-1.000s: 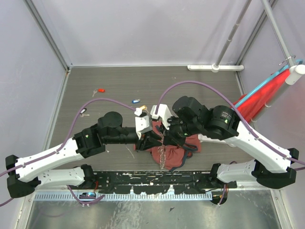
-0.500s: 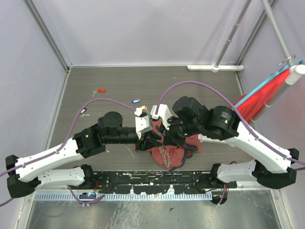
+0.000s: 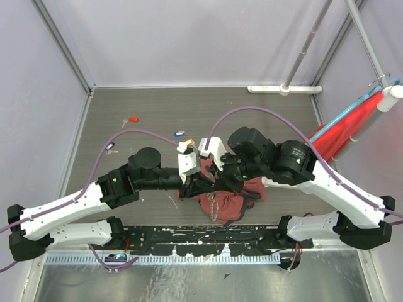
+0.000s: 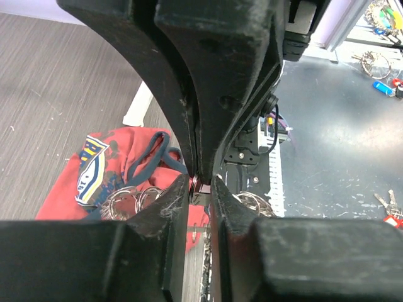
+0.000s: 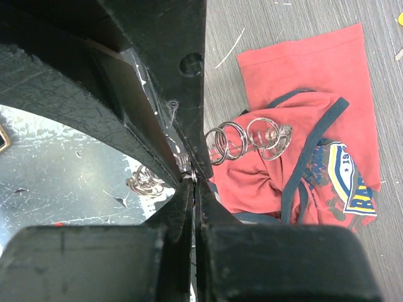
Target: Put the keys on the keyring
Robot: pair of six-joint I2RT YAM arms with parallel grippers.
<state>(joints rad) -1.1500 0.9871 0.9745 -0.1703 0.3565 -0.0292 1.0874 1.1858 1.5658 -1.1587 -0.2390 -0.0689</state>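
Little has moved since a second ago: both my arms still meet at the centre of the top view, and my left wrist has stayed in place.

My left gripper (image 4: pixel 200 192) stands narrow, its black tips nearly together, with a small dark metal piece (image 4: pixel 200 186) pinched between them at the centre of the left wrist view. What that piece is I cannot tell. My right gripper (image 5: pixel 192 181) is fully closed, tip against tip, at the middle of its own view. A silvery speck shows right there, but I cannot tell whether I truly hold it. The two grippers meet nose to nose.

The keyring (image 5: pixel 244 138), a row of silvery wire loops, hangs above the crumpled dark-red cloth bag (image 5: pixel 302 82) just right of centre in the right wrist view, close beside my closed tips. A second cluster of silvery loops (image 5: pixel 145 182) sits at lower left of that view, over scratched metal.

On the grey wood-grain table (image 3: pixel 264 110), a red-headed key (image 3: pixel 133 118) lies at upper left of the top view. A blue-headed key (image 3: pixel 180 133) lies nearer the centre. Both are well apart from my grippers.
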